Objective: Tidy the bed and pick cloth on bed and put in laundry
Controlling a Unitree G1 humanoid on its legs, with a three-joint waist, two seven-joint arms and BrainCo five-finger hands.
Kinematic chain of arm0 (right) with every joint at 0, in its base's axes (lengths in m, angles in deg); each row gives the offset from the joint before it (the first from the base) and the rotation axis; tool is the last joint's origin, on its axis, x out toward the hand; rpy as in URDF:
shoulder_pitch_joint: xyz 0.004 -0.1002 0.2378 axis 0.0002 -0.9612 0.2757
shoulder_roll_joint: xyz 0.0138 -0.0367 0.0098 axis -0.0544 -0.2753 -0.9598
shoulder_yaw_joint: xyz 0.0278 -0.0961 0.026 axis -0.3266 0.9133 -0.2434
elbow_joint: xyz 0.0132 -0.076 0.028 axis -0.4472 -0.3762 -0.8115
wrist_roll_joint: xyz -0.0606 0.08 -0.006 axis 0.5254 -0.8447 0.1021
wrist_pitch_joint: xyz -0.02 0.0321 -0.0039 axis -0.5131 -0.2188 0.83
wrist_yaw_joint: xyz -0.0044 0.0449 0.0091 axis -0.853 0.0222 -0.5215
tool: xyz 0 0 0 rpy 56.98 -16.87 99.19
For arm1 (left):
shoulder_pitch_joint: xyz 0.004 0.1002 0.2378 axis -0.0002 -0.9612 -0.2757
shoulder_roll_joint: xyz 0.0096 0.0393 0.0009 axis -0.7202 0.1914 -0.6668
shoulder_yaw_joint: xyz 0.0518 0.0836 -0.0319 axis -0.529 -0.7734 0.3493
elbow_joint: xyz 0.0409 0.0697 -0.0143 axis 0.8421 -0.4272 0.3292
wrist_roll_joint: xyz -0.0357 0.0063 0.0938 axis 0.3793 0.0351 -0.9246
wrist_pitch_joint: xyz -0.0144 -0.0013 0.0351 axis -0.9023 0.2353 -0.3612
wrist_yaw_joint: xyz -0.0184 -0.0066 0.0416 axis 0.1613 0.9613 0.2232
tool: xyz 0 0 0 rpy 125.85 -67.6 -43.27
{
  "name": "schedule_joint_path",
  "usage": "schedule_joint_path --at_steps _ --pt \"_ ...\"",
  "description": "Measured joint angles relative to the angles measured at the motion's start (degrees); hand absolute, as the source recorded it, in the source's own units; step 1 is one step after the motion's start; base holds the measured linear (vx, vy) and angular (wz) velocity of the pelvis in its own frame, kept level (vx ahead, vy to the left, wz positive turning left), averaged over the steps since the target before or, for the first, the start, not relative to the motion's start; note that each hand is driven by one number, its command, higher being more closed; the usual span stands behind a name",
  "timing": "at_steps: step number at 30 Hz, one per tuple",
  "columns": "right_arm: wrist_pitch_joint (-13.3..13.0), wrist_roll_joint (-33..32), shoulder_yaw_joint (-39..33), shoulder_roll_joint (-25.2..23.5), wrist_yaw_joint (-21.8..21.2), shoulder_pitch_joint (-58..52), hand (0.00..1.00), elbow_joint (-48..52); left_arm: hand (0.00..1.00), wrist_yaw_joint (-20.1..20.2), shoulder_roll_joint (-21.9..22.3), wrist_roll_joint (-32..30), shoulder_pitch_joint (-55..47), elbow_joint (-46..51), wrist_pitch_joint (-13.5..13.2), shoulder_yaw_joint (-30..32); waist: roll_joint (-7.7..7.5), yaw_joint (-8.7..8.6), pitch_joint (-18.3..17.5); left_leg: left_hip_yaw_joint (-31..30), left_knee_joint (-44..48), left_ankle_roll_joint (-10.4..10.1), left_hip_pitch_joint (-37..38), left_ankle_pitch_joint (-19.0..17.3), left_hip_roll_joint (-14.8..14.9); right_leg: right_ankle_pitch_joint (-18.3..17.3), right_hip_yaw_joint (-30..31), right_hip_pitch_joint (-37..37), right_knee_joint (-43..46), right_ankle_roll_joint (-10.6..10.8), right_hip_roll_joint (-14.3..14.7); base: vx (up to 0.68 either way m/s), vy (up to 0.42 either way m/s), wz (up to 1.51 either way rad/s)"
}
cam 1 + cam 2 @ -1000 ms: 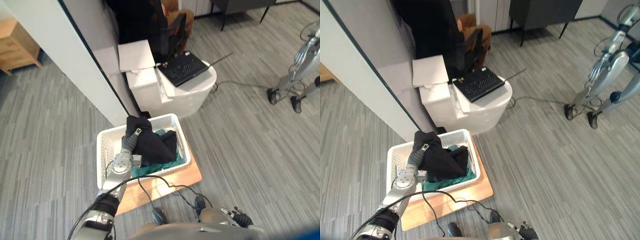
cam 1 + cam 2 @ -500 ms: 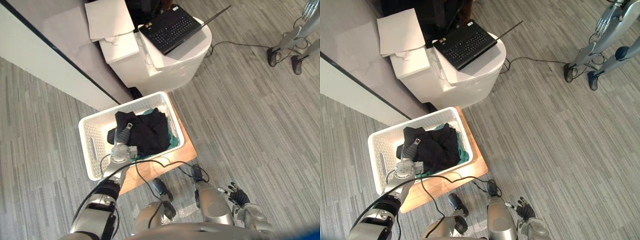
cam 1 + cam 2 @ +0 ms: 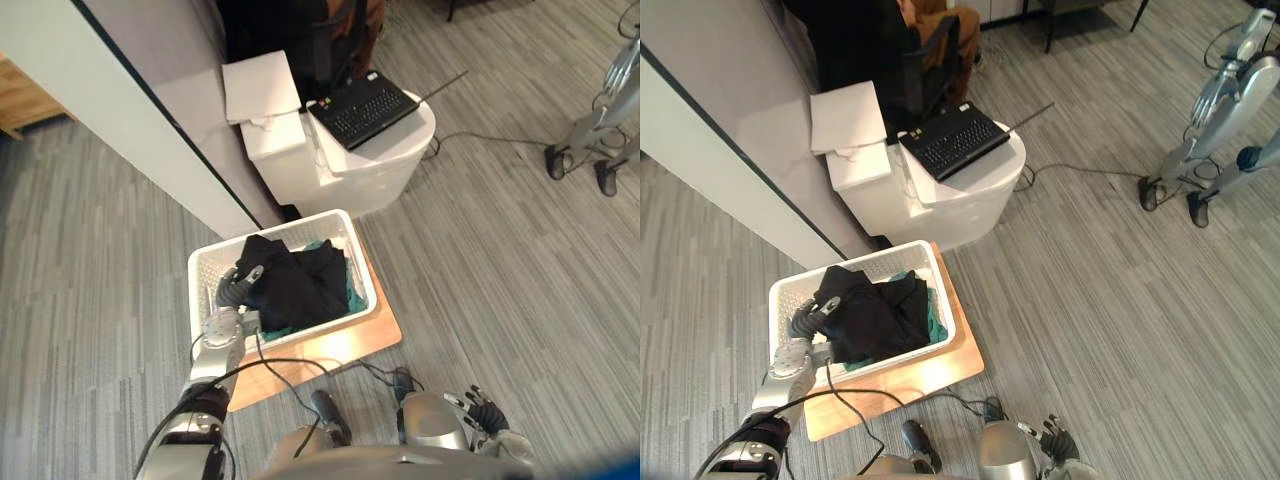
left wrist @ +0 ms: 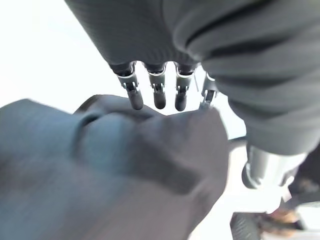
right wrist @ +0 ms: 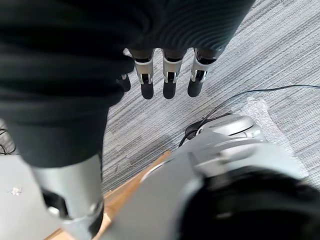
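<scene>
The black cloth (image 3: 300,285) was held up over the white laundry basket (image 3: 203,283) a second ago. It has since been lowered, and it is now seen lying inside the basket on top of a teal cloth (image 3: 349,296). The whole scene has also slid in the head views, which is taken as camera motion, not as a move of the basket on its wooden board (image 3: 340,350). This piece is judged delivered to the laundry; what is left on the bed cannot be told.

The left hand (image 3: 232,288) is placed low in the left part of the basket, against the cloth's left edge. In the left wrist view its fingers (image 4: 159,95) are seen relaxed and fairly straight. Their dark tips are at a fold of the cloth and are not wrapped round it, so the cloth is judged released.

The right hand (image 3: 487,413) is held low at the robot's right side. Its fingers (image 5: 168,85) are loosely extended above the floor, and nothing is held.
</scene>
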Motion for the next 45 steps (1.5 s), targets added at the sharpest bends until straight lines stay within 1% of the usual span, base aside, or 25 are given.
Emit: schedule_joint_path --at_steps 2,4,6,9,11,13,17,18,19,20,23,25,27,29,31,33,36,37,38,39,40,41,42,43,45 --pt "-0.42 0.45 -0.12 0.01 0.06 -1.50 0.00 -0.45 0.00 1.03 -2.01 0.11 -0.88 0.71 0.00 2.57 0.25 0.64 -2.63 -0.52 -0.02 -0.02 0.30 -0.10 -0.03 0.07 -0.33 0.99 -0.96 0.05 0.04 0.02 -0.010 0.09" --pt "-0.73 0.64 -0.19 0.00 0.06 -1.99 0.00 -0.75 0.00 1.53 -3.02 0.18 -1.37 1.54 0.00 4.08 0.25 0.60 -3.38 -1.39 -0.05 -0.01 0.95 -0.11 -0.11 0.11 -0.99 2.31 -1.53 0.11 -0.02 0.01 -0.010 0.17" --pt "-0.71 1.02 -0.28 0.13 0.07 -2.14 0.00 -1.69 0.00 1.96 -3.87 0.70 -1.60 1.53 0.00 4.33 0.12 0.86 -4.18 -1.57 -0.23 -0.12 1.60 -0.28 -0.13 0.18 -1.30 2.91 -2.08 0.16 -0.01 -0.02 -0.010 0.11" --pt "-0.91 1.87 -0.91 0.11 0.07 -2.55 0.00 -2.65 0.00 2.37 -3.92 1.14 -1.75 1.54 -0.04 6.47 0.13 2.01 -5.67 -1.82 -0.33 -0.06 1.64 -0.37 -0.20 0.74 -1.33 3.63 -3.39 0.20 -0.01 0.00 0.000 0.00" --pt "-1.03 1.95 -0.97 0.04 0.07 -2.84 0.00 -2.64 0.00 2.59 -4.30 1.52 -1.77 1.54 -0.17 6.95 -0.03 2.14 -5.88 -2.11 -0.33 -0.04 1.75 -0.39 -0.25 0.86 -1.39 4.13 -3.80 0.23 0.01 0.01 -0.010 0.07" --pt "-1.19 2.21 -1.01 -0.07 0.07 -2.96 0.00 -2.64 0.00 3.62 -4.82 3.07 -2.19 1.70 -0.89 6.98 -0.24 2.24 -6.09 -2.62 -0.33 0.00 1.78 -0.42 -0.34 0.87 -1.59 4.45 -4.03 0.24 -0.01 0.01 -0.011 0.09" --pt "-1.27 2.81 -1.12 -0.13 0.03 -3.17 0.00 -2.66 0.00 3.71 -4.78 5.23 -5.55 5.39 -2.80 9.08 -0.95 2.51 -6.52 -2.92 -0.34 0.00 1.76 -0.53 -0.70 0.96 -1.86 4.89 -4.77 0.29 0.01 0.02 -0.003 0.02" --pt "-1.27 2.90 -1.14 -0.20 0.01 -3.34 0.00 -2.65 0.00 3.57 -4.75 5.96 -6.55 6.10 -3.46 9.26 -1.11 2.98 -6.64 -3.04 -0.34 -0.01 1.78 -0.55 -0.70 0.96 -2.26 5.09 -4.87 0.29 0.01 0.05 -0.012 0.07" --pt "-1.27 2.91 -1.17 -0.21 0.00 -3.49 0.00 -2.65 0.00 3.56 -4.61 6.48 -6.85 6.33 -3.56 9.27 -1.15 3.49 -6.66 -3.10 -0.34 -0.02 1.81 -0.55 -0.70 0.96 -2.42 5.45 -4.91 0.29 0.02 0.05 -0.015 0.08" --pt "-1.18 2.92 -1.21 -0.19 -0.06 -3.63 0.00 -2.66 0.00 3.55 -4.09 8.01 -7.65 6.46 -3.56 9.52 -1.19 4.37 -6.68 -3.32 -0.34 -0.02 1.82 -0.56 -0.73 0.96 -2.85 5.64 -5.02 0.29 0.06 0.04 -0.025 0.13" --pt "-0.67 3.93 -1.16 -0.20 -0.78 -3.47 0.00 -2.66 0.00 3.54 -1.29 13.58 -11.78 5.30 -2.41 11.42 -1.32 5.24 -6.81 -4.81 -0.36 -0.02 1.87 -0.55 -0.94 0.93 -4.04 6.61 -5.44 0.34 0.04 0.01 -0.022 0.23" --pt "-0.30 3.99 -1.06 -0.24 -1.24 -3.13 0.00 -2.67 0.00 3.55 0.62 14.05 -14.67 2.04 -2.14 11.63 -1.56 5.65 -7.03 -5.37 -0.37 -0.01 1.87 -0.55 -1.07 0.89 -4.60 6.76 -5.62 0.39 -0.07 -0.01 -0.014 0.20" --pt "0.24 3.99 -1.07 -0.30 -1.26 -2.89 0.00 -2.70 0.00 3.62 3.03 14.82 -17.22 -2.31 -1.61 11.82 -1.85 6.64 -7.20 -5.82 -0.37 -0.01 1.94 -0.55 -1.21 0.86 -4.95 7.05 -5.66 0.43 -0.33 -0.01 -0.003 0.12" --pt "0.54 3.98 -1.07 -0.34 -1.55 -2.48 0.00 -3.95 0.00 5.04 6.18 16.76 -20.60 -7.73 -0.68 12.17 -2.69 7.80 -7.69 -6.31 -0.38 0.02 2.17 -0.53 -1.36 0.79 -5.54 7.58 -5.71 0.52 -0.47 -0.01 -0.002 0.11" --pt "0.76 3.97 -1.08 -0.38 -1.95 -1.79 0.00 -4.73 0.00 6.28 8.52 16.98 -23.01 -12.23 -0.07 13.23 -3.24 8.15 -7.99 -6.78 -0.39 0.02 2.76 -0.53 -1.55 0.61 -6.07 8.38 -5.77 0.72 -0.61 -0.03 -0.009 0.16" --pt "0.89 3.95 -1.10 -0.46 -2.30 -1.51 0.00 -5.06 0.00 7.90 10.29 16.96 -25.19 -15.92 0.01 13.28 -3.44 8.26 -8.64 -7.62 -0.40 0.17 2.61 -0.45 -1.70 0.29 -6.50 8.50 -5.59 0.95 -1.01 -0.04 0.001 0.19" --pt "1.46 3.83 -1.26 -0.53 -3.03 -0.73 0.00 -6.11 0.00 10.78 12.38 16.68 -27.25 -20.41 0.97 13.40 -3.31 8.62 -9.06 -8.12 -0.41 0.51 2.50 -0.46 -1.79 -0.09 -7.10 8.51 -5.53 1.26 -1.50 -0.04 0.010 0.10" --pt "1.81 3.78 -1.34 -0.51 -3.15 -0.45 0.00 -6.53 0.00 12.02 12.92 15.55 -27.43 -21.92 1.61 13.35 -3.19 8.60 -9.14 -8.43 -0.42 0.52 2.35 -0.50 -1.98 -0.24 -7.35 8.52 -5.50 1.46 -1.63 -0.04 0.011 0.16" --pt "2.09 3.67 -1.54 -0.51 -3.15 -0.10 0.00 -6.76 0.00 13.22 13.22 14.47 -27.45 -22.40 1.67 13.99 -3.25 8.57 -9.19 -8.74 -0.42 0.42 2.11 -0.60 -2.05 -0.34 -7.67 8.48 -5.52 1.60 -1.71 -0.03 0.016 0.19" --pt "2.53 3.40 -1.96 -0.48 -3.15 -0.04 0.00 -7.23 0.00 14.99 13.17 10.33 -27.25 -22.79 2.01 14.08 -3.44 8.58 -9.34 -9.08 -0.42 0.46 1.83 -0.56 -2.12 -0.34 -7.93 8.39 -5.53 1.61 -1.81 -0.02 0.009 0.14" --pt "2.67 3.30 -2.24 -0.48 -3.12 0.11 0.00 -7.42 0.00 16.03 13.07 8.18 -27.02 -22.78 2.52 13.96 -3.32 8.59 -9.38 -9.08 -0.42 0.46 1.75 -0.56 -2.13 -0.34 -7.94 8.33 -5.55 1.61 -1.83 -0.01 0.016 0.07" --pt "2.86 3.21 -2.39 -0.41 -3.11 0.59 0.00 -7.65 0.00 17.27 12.74 4.19 -26.60 -22.81 3.70 13.85 -3.43 8.56 -9.28 -9.05 -0.42 0.49 1.72 -0.58 -2.19 -0.32 -7.91 8.31 -5.59 1.63 -1.88 0.00 0.000 0.00" --pt "3.05 3.23 -2.39 -0.34 -3.09 0.91 0.00 -7.75 0.00 17.33 12.24 0.12 -26.06 -22.91 5.57 13.14 -3.38 8.54 -9.36 -9.03 -0.42 0.54 1.73 -0.64 -2.25 -0.24 -7.89 8.31 -5.58 1.78 -1.93 0.00 0.000 0.00" --pt "3.08 3.24 -2.40 -0.31 -3.08 0.93 0.00 -7.77 0.00 17.32 12.02 -1.56 -25.75 -22.94 6.46 12.88 -3.30 8.47 -9.42 -8.97 -0.42 0.56 1.76 -0.68 -2.26 -0.21 -7.83 8.31 -5.59 1.77 -1.94 0.04 0.010 -0.05" --pt "3.06 3.44 -2.43 -0.21 -2.87 1.19 0.00 -8.16 0.00 16.40 11.72 -7.94 -24.26 -22.98 10.51 12.86 -3.20 8.41 -9.53 -8.63 -0.41 0.87 1.81 -0.51 -2.27 0.11 -7.63 8.32 -5.58 1.53 -1.67 0.06 -0.005 -0.08"
